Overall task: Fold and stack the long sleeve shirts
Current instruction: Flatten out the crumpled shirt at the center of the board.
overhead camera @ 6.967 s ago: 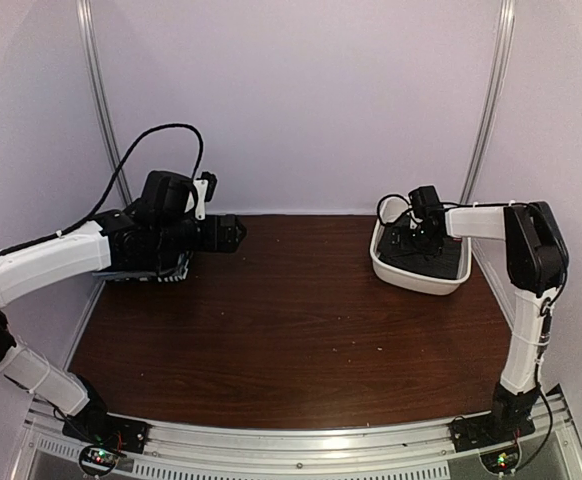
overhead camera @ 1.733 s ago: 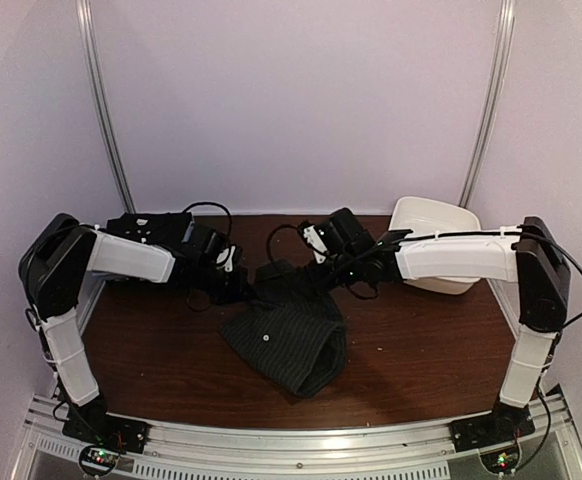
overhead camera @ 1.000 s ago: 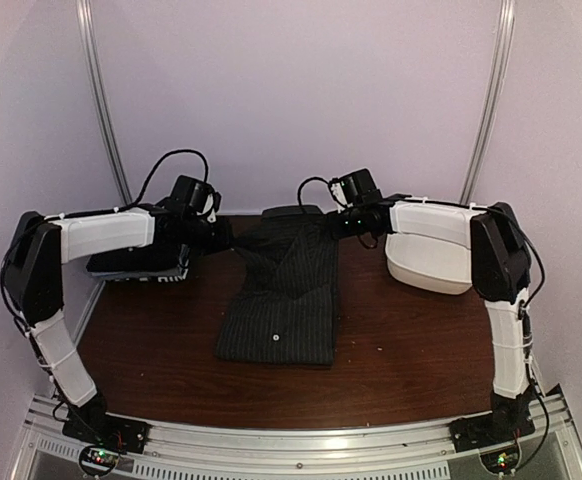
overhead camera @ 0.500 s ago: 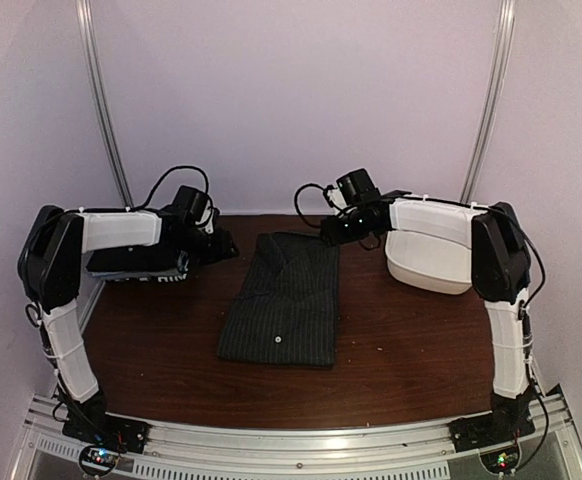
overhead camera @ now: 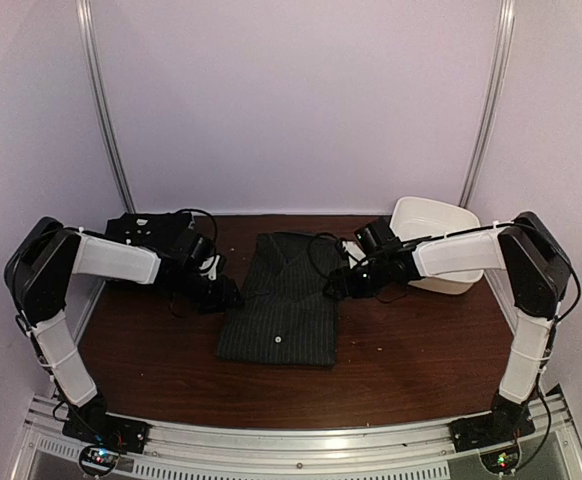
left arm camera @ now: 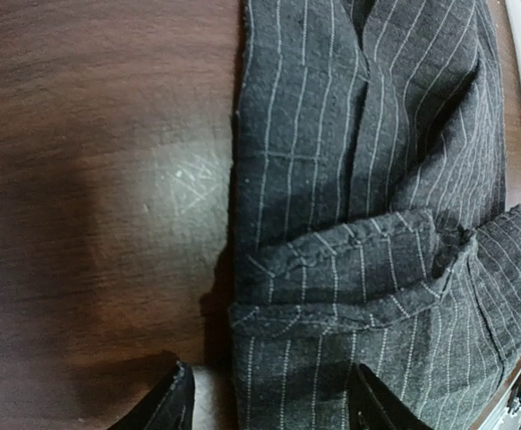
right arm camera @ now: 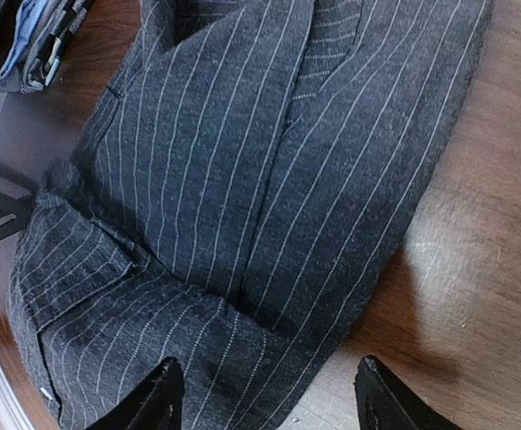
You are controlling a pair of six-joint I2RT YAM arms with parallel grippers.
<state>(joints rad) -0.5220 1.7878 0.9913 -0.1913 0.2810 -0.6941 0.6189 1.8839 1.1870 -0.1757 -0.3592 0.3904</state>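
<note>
Shirt (overhead camera: pixel 281 300) lies flat at the centre of the table (overhead camera: pixel 401 340), long axis 12–6, collar (overhead camera: pixel 276 243) toward 12. Left gripper (overhead camera: pixel 225 296) sits at its 9 edge and right gripper (overhead camera: pixel 335 284) at 3 — fingers spread, holding nothing. Only the top view shows the full outline.

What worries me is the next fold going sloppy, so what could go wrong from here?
1. The left gripper and right gripper, both open, straddle edges of the pinstriped shirt where a tucked flap adds layers; closing might pinch only some, leaving the fold crooked.
2. The right forearm hangs close to the white tub; a swing could nudge it.
</note>
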